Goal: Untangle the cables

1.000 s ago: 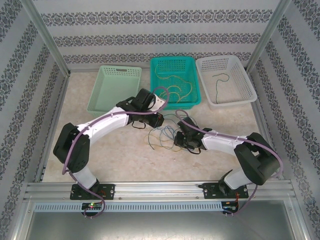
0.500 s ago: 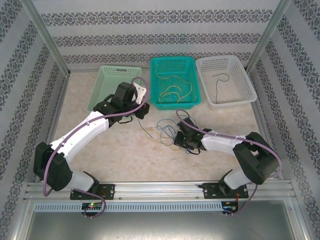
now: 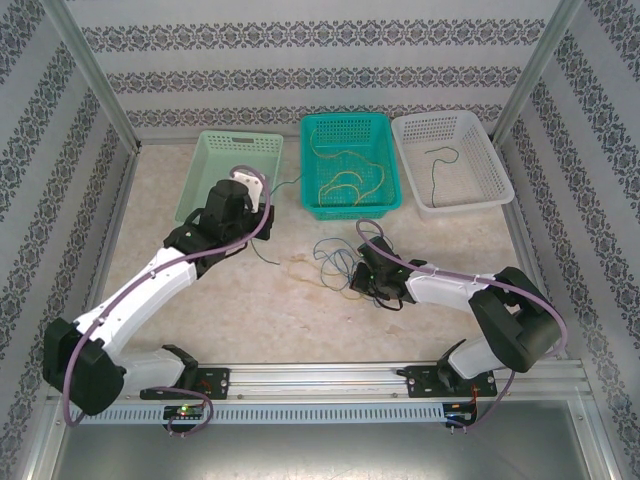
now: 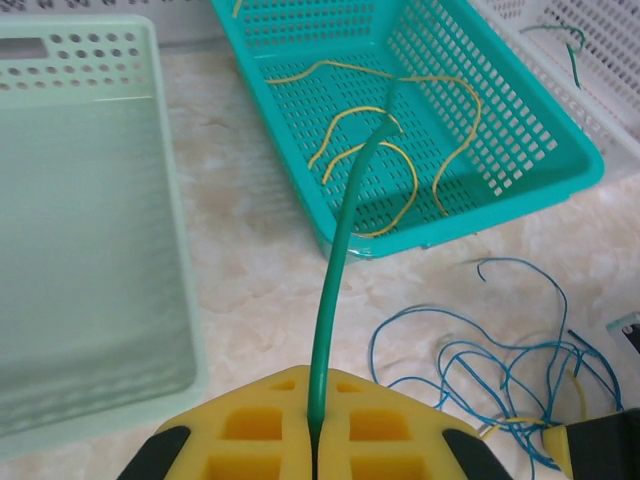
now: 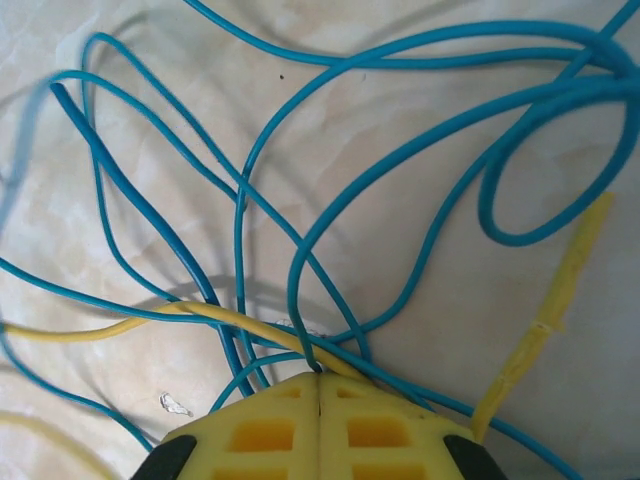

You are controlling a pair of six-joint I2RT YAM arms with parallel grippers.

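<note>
A tangle of thin blue cables (image 3: 335, 262) lies mid-table, with a yellow cable (image 5: 120, 325) threaded through it. My left gripper (image 3: 266, 200) hovers beside the light green basket (image 3: 215, 185), shut on a dark green cable (image 4: 335, 270) that arcs up from its tips (image 4: 315, 385) toward the teal basket (image 4: 560, 130). My right gripper (image 3: 358, 280) sits low at the tangle's right side, shut (image 5: 318, 378) on a blue cable (image 5: 300, 290); the yellow one runs just beside its tips. Several yellow cables (image 3: 345, 180) lie in the teal basket.
The white basket (image 3: 480, 185) at the back right holds one dark green cable (image 3: 440, 165). The light green basket's wall (image 4: 185, 300) is close on the left gripper's left. A short yellow piece (image 5: 545, 320) lies right of the right gripper's tips.
My left arm swung left and back, away from the tangle toward the light green basket, drawing the dark green cable out with it. The right gripper stayed on the tangle.
</note>
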